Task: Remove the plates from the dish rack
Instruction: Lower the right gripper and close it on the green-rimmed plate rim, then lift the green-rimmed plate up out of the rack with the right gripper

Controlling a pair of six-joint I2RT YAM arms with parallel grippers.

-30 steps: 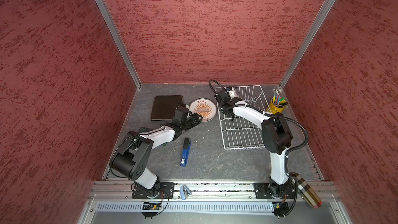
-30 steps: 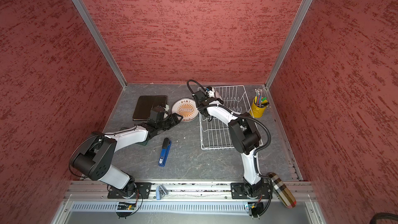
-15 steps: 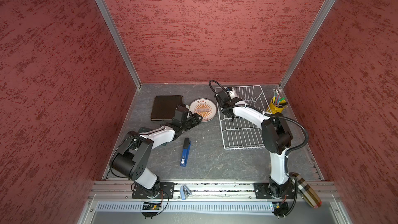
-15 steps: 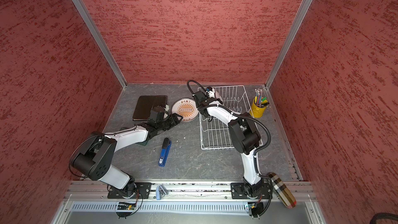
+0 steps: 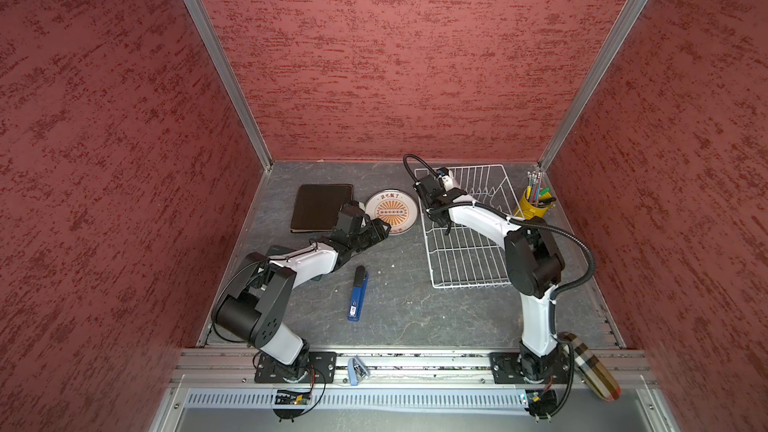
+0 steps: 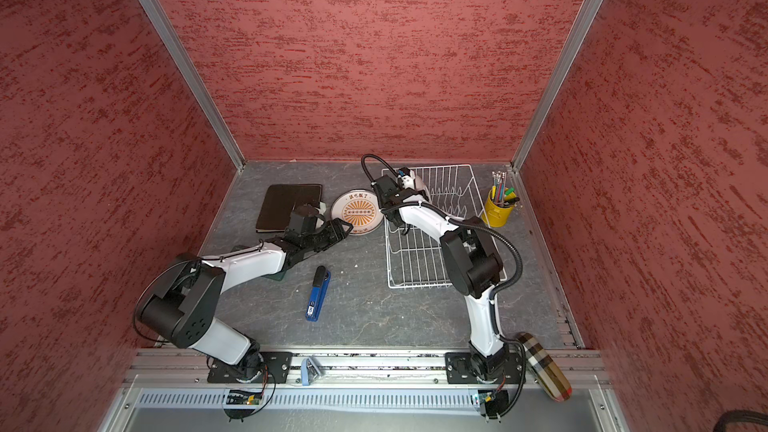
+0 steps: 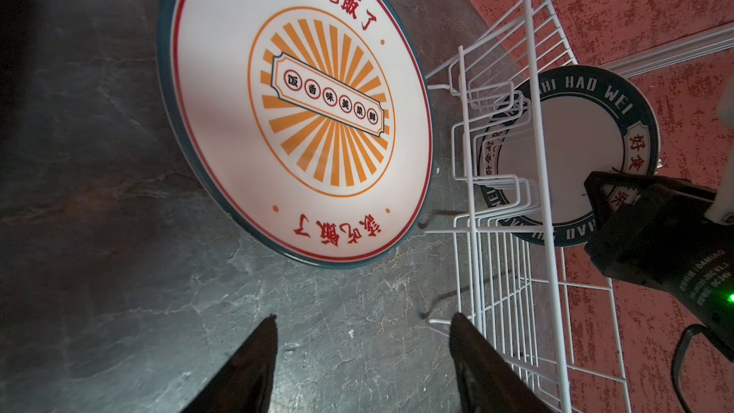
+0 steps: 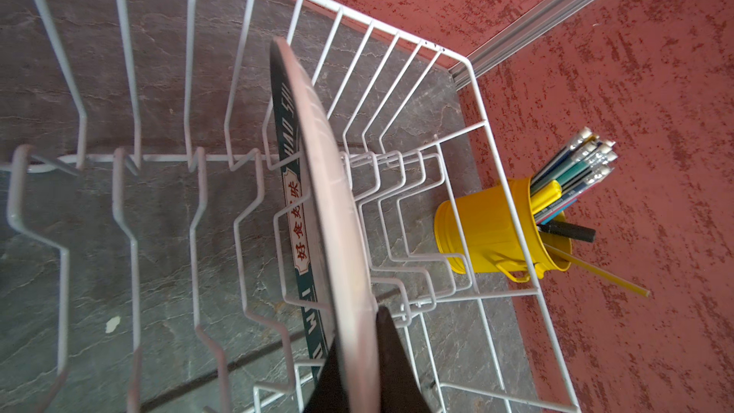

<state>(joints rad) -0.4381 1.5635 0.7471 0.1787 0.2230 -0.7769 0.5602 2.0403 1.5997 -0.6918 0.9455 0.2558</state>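
The white wire dish rack (image 5: 465, 259) stands on the right of the table. One round plate with a dark lettered rim (image 8: 317, 176) stands upright between its prongs. My right gripper (image 8: 359, 329) is shut on that plate's upper rim, one finger on each face. A round sunburst plate (image 5: 392, 211) lies flat left of the rack. A dark brown notebook lies further left. My left gripper (image 7: 363, 315) is open and empty, low over the table just short of the sunburst plate (image 7: 294, 109).
A yellow cup of pencils (image 5: 532, 205) stands beside the rack's right edge. A blue stapler (image 5: 357, 295) lies mid-table. A dark green slab (image 5: 276, 250) lies under my left arm. A plaid case (image 5: 590, 365) hangs off the front rail.
My right gripper's jaws have closed onto the lettered plate's rim. Neither arm has visibly shifted, and the left gripper stays open.
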